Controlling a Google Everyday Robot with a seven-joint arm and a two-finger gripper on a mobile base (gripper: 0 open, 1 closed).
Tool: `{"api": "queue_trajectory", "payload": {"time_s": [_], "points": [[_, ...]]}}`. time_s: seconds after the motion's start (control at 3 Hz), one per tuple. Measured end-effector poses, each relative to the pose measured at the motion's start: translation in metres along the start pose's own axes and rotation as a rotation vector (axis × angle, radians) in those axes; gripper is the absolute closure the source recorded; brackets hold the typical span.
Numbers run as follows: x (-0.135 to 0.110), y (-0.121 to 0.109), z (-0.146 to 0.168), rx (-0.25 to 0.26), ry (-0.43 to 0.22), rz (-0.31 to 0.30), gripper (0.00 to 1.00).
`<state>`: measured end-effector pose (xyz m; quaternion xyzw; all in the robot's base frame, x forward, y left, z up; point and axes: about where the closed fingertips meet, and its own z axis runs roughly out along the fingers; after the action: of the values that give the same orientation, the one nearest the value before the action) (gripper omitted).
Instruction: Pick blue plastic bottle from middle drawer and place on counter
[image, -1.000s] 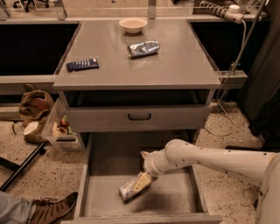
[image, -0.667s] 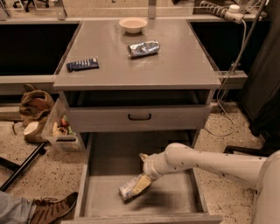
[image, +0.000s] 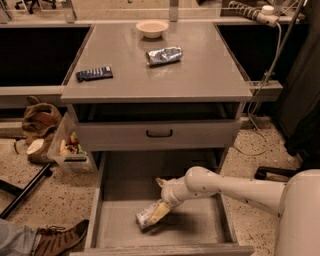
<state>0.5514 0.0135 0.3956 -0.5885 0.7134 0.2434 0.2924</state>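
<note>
Camera view: the gripper (image: 158, 212) is down inside the open middle drawer (image: 200, 225). Its fingers look open at the blue plastic bottle (image: 145, 218), but that is hard to see. The bottle lies on its side on the drawer floor. On the counter (image: 200, 75) sit a small bowl (image: 152, 28), a crumpled foil bag (image: 164, 55) and a dark flat thing (image: 94, 74).

speckled terrazzo floor (image: 55, 200), dim warm light; a brown bag (image: 40, 120) and clear bin (image: 75, 159) sit at left.

perhaps a lab: robot gripper (image: 159, 212) in middle drawer (image: 198, 228), power strip (image: 252, 11).
</note>
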Motion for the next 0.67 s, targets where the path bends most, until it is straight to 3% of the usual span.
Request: {"api": "queue_trajectory", "payload": {"time_s": [0.33, 0.67], "points": [[0.0091, -0.0027, 0.0129, -0.010, 0.007, 0.007, 0.00], [0.0091, -0.0027, 0.0130, -0.010, 0.007, 0.007, 0.20]]}}
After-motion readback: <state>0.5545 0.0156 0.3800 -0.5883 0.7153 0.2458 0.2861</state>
